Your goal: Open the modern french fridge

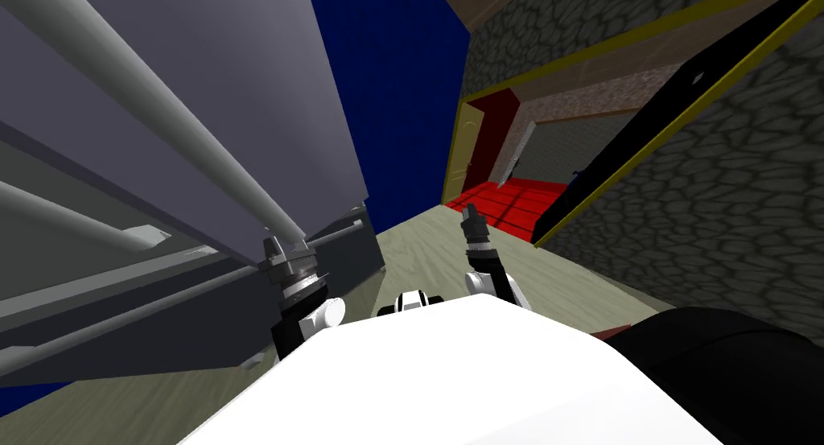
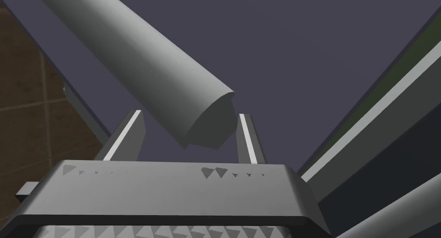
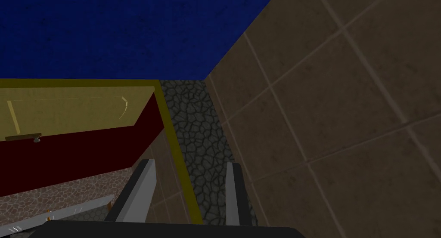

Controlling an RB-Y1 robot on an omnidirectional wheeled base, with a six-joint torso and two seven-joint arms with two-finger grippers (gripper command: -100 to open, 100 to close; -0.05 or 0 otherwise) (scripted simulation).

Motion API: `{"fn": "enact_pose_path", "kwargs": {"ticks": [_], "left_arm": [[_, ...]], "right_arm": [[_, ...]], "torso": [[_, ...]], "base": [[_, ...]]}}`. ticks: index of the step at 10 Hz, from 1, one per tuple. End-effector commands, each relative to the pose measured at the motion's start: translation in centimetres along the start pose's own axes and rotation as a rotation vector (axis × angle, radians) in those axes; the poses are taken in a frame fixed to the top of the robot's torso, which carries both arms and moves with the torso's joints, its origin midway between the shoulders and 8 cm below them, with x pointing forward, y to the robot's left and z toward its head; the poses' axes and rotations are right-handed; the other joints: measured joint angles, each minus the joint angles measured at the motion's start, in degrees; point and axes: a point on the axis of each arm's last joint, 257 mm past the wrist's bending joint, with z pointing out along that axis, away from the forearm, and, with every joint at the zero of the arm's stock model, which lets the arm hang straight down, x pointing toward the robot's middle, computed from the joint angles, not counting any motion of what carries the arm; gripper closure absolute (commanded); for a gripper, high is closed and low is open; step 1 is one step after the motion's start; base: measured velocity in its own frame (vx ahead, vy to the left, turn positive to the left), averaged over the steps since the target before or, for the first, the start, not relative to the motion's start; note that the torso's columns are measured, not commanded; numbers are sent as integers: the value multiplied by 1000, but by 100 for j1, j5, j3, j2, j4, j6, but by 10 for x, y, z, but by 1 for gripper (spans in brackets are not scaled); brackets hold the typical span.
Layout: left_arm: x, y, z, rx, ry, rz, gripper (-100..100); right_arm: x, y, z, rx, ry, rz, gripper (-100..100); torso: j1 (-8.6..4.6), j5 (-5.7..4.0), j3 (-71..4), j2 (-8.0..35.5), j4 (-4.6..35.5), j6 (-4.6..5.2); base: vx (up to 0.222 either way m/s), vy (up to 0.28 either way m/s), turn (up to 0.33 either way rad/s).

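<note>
The big fridge (image 1: 201, 78) with flat grey-violet door panels stands very close at my left side in the head view, in front of a dark blue wall (image 1: 394, 86). Along its nearest door panel runs a long, round, light grey bar handle (image 1: 169, 122). A second bar of the same kind (image 1: 56, 211) lies further left on the neighbouring panel, and under both panels there are darker grey lower fronts (image 1: 145, 311) with thin rails. The left gripper (image 1: 283, 247) is at the lower end of the long handle, just under the bottom edge of the door panel. In the left wrist view the cut end of this handle sits between the two thin fingers, close to the dark gripper body. One finger (image 2: 249, 136) is just beside the bar end, perhaps touching it, while the other finger (image 2: 128, 138) stands apart from it with a clear gap. So these fingers are wide around the bar and do not press it from both sides. If the door has left its frame I cannot tell. The right gripper (image 1: 469, 215) is raised over the pale wooden floor (image 1: 418, 247), well apart from the fridge. Its fingers (image 3: 144, 183) are parted with nothing between them
</note>
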Motion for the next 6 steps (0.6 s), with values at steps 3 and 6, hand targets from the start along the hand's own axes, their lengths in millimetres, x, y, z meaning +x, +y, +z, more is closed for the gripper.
{"fn": "enact_pose_path", "kwargs": {"ticks": [3,6], "left_arm": [[-20,-8,3,13,-43,42,100],[-32,-14,5,32,-67,67,100]], "right_arm": [[0,0,0,0,0,0,0],[0,0,0,0,0,0,0]], "torso": [[48,27,0,-4,-13,-15],[15,24,5,-6,-23,-11]], "base": [[68,-175,134],[84,-210,142]]}}
